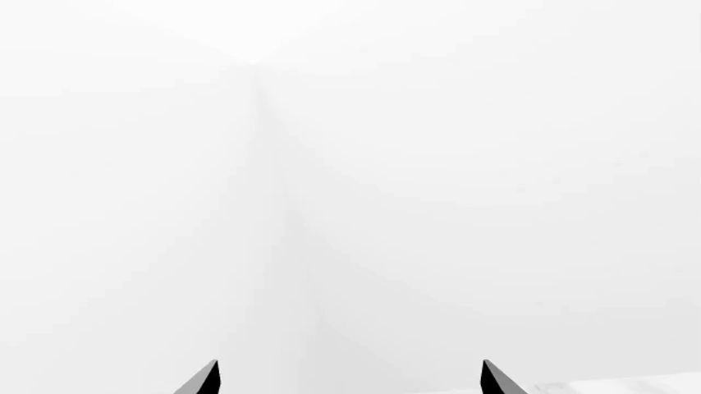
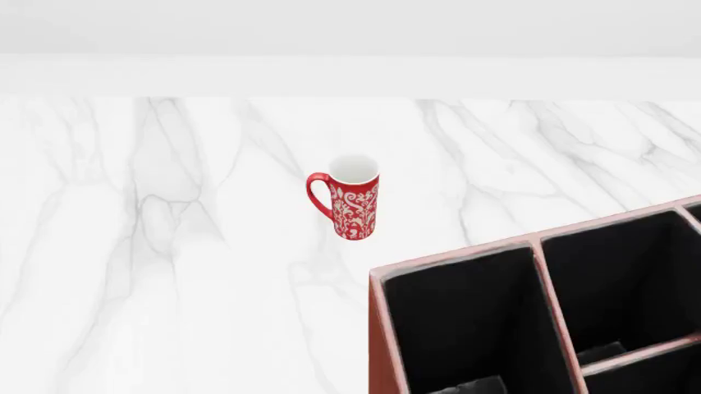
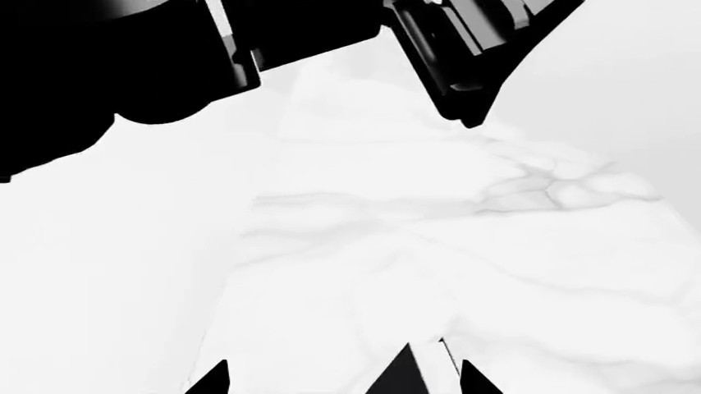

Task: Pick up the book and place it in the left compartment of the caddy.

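Four compartments show in the caddy [image 2: 377, 328], cut off at five o'clock in the head view. At six o'clock in the left compartment [image 2: 465, 316] lies a greyish-black shape, possibly the book; I cannot tell. A red mug [image 2: 350, 201] stands near, toward eleven o'clock of the caddy, on the marble table [image 2: 131, 246]. The left gripper [image 1: 350, 382] is spread on nothing. The right gripper [image 3: 341, 379] is also spread, with an unidentifiable dark wedge [image 3: 405, 373] between its tips.

black pointed fingertips [image 1: 498, 379]; glossy black angular arm housing [image 3: 131, 49].
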### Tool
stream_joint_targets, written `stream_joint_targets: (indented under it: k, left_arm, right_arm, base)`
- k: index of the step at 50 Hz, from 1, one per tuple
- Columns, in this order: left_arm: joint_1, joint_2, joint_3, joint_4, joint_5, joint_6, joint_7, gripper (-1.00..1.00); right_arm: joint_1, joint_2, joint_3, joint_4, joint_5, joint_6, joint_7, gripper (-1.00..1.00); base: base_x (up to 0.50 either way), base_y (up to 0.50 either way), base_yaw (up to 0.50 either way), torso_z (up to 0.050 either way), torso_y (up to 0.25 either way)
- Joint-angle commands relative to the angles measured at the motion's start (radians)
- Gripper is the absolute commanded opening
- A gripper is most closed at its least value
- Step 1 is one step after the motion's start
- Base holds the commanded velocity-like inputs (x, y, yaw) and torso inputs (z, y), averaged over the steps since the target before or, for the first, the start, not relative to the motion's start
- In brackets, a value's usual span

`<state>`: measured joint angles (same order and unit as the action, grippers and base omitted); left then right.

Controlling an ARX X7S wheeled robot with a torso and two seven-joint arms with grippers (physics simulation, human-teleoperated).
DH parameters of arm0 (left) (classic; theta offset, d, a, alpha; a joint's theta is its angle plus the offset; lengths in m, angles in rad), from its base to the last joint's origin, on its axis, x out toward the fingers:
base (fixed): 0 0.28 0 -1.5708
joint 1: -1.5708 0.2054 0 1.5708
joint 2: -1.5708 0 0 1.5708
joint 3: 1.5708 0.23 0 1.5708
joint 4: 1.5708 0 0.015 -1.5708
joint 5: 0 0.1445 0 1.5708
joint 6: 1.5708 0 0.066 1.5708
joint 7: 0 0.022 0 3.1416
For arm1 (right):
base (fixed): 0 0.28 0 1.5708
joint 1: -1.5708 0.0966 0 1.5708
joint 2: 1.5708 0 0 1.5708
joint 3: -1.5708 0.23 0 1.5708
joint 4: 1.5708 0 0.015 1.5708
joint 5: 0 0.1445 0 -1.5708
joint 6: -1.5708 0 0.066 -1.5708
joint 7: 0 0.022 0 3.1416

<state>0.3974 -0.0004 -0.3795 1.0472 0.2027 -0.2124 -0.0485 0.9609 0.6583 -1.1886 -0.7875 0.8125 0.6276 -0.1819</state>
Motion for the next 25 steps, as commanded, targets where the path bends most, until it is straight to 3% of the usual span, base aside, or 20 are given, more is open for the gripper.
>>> stream_joint_targets:
  k: [1,25]
  left_arm:
    - [-0.003,0.000,0.006,0.000,0.005,-0.004,0.001,1.00]
    - [-0.001,0.000,0.000,0.000,0.001,-0.001,-0.001,1.00]
  right_arm:
    - [-0.032,0.028,-0.033,-0.046,-0.007,0.012,0.016,1.00]
    - [-0.021,0.123,-0.005,-0.077,0.017,0.006,0.024,1.00]
  base:
    - [0.00,0.00,0.00,0.000,0.000]
    - [0.00,0.00,0.00,0.000,0.000]
